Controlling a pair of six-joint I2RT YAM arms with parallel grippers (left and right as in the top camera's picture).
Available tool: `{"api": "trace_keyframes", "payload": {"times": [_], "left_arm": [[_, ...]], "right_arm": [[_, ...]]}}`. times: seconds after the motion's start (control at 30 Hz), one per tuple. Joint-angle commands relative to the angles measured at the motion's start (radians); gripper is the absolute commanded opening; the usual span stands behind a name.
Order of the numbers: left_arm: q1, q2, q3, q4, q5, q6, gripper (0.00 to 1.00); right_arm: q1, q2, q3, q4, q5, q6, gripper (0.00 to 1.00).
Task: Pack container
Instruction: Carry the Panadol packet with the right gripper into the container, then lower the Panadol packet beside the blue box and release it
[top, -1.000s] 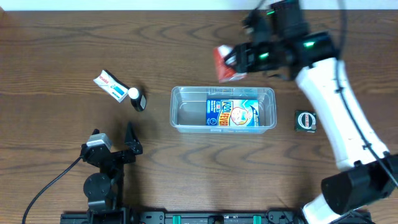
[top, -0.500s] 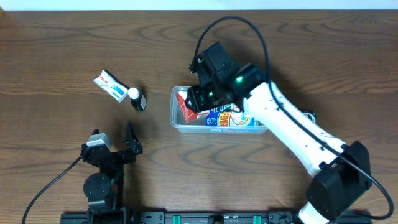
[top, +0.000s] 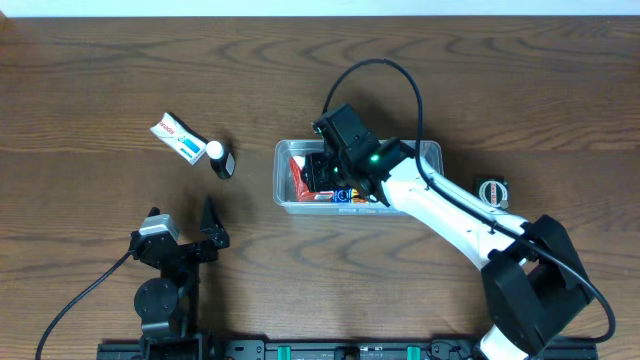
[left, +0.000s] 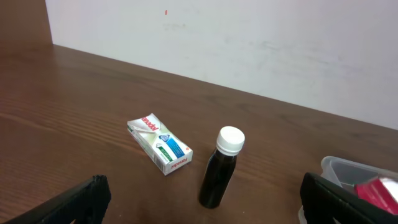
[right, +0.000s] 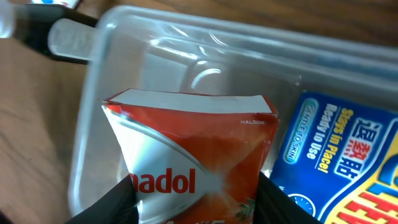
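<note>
The clear plastic container (top: 432, 152) lies mid-table. My right gripper (top: 314, 178) reaches into its left end, shut on a red-and-white box (top: 297, 172). In the right wrist view that box (right: 193, 149) stands upright between the black fingers (right: 107, 206), above the tub's floor and close to its left wall (right: 87, 124). A blue-and-white flat box (right: 339, 155) lies in the tub beside it, half hidden by the arm from overhead. My left gripper (top: 182, 220) rests open near the front left, with nothing in it.
A small white-and-green packet (top: 176, 137) and a dark bottle with a white cap (top: 220, 158) lie left of the container; the left wrist view shows the packet (left: 160, 144) and bottle (left: 221, 168) ahead. A small square dark box with a round white logo (top: 491, 193) sits right of the tub.
My right arm swung the red-and-white box from behind the container's middle to its left end and lowered it inside. The left arm has not moved.
</note>
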Motion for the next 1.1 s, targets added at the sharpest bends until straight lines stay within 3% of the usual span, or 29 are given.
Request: {"api": "trace_keyframes", "payload": {"times": [0.0,1.07], "left_arm": [[0.005,-0.005,-0.015,-0.038,-0.004,0.009,0.98],[0.005,-0.005,-0.015,-0.038,-0.004,0.009,0.98]], "right_arm": [[0.008,0.008,-0.027,0.022,0.045,0.069,0.47],[0.035,0.102,-0.034,0.076,0.128,0.122,0.46]]}}
